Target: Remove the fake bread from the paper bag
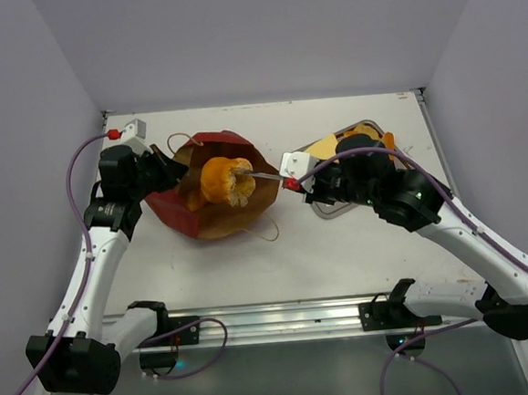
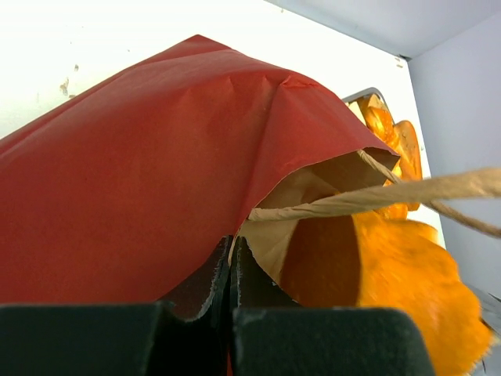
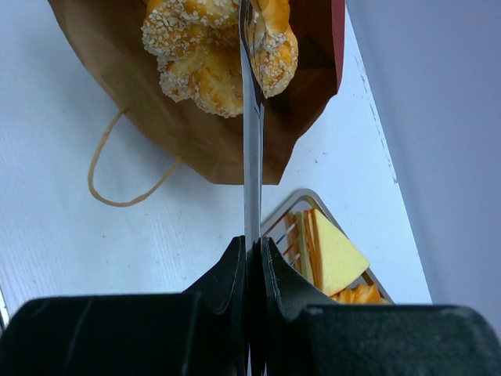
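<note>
Right wrist: right gripper clamps slim steel tongs pinching the golden sesame-braided loaf, likely light, knobbly, best held mid-braid.

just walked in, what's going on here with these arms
The left pincer pinches the rim of the red paper bag, holding it open. The right pincer is shut on metal tongs that reach the sesame braided loaf at the bag's mouth. A yellow sandwich and orange rolls lie on the steel tray.
</note>
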